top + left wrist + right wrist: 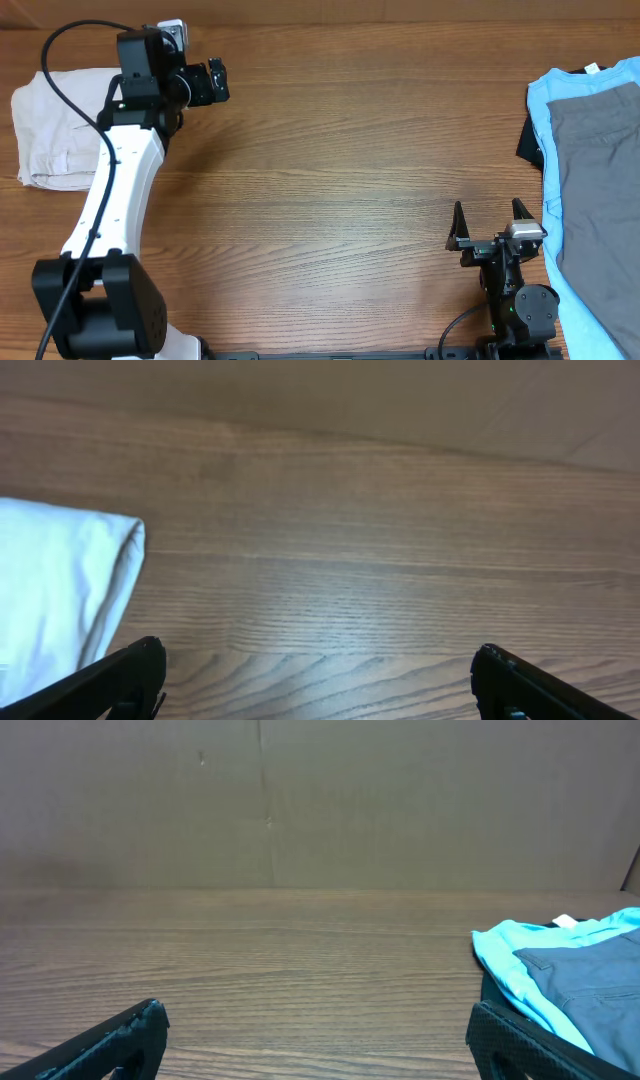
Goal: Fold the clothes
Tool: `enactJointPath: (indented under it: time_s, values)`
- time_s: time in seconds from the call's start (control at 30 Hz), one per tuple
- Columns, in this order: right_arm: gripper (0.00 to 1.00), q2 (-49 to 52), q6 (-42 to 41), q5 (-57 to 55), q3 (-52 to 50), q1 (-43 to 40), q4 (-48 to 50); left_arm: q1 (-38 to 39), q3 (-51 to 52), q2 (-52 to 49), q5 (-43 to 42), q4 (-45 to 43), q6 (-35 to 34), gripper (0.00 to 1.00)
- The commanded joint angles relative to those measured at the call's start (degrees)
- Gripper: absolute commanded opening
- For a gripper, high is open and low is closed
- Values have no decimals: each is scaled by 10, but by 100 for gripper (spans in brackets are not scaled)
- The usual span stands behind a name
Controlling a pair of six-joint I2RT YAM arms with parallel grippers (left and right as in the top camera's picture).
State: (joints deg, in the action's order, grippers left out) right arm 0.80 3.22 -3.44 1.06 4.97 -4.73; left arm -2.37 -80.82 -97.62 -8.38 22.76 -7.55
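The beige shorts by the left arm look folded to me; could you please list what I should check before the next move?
1. The shorts are folded into a compact bundle: ok.
2. Their edge under the left arm is tidy: cannot tell, the arm hides it in the overhead view.
3. The left gripper is open, with nothing between its fingers: ok.
4. The left gripper is off the shorts: ok, they lie beside it.
5. The right gripper is open and empty: ok.
6. The light blue T-shirt and grey garment lie apart from the right gripper: ok.
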Motion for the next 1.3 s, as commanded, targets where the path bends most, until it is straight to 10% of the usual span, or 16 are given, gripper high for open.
enactJointPath:
  time_s: [0.0,0.5,1.27]
  values:
    - [100,-6,-3,-8,-6,3,3,-1,1,64,-2,0,-6,100]
    - [100,-6,-3,-8,-6,3,3,-1,80,310,-2,0,-6,100]
    - [100,-6,-3,-8,-6,3,3,-1,541,764,-2,89,-6,100]
